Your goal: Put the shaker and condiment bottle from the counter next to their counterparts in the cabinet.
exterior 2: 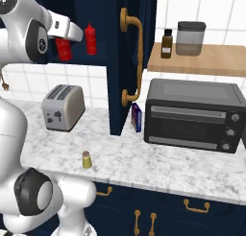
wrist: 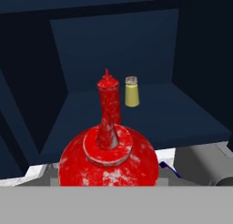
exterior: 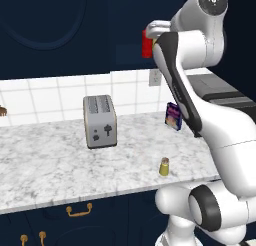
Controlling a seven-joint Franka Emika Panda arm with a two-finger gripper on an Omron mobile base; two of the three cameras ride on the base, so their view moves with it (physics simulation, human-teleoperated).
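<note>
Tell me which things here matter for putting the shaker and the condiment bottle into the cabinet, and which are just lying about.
Part of the job:
- condiment bottle, in the gripper
- shaker, on the counter
- cabinet
- counterparts: red twin bottle, pale shaker

Just lying about:
- toaster
- toaster oven
- small box
- brown bottle
- grey canister

Even flat rendered light, dim cabinet [wrist: 113, 45] interior
</note>
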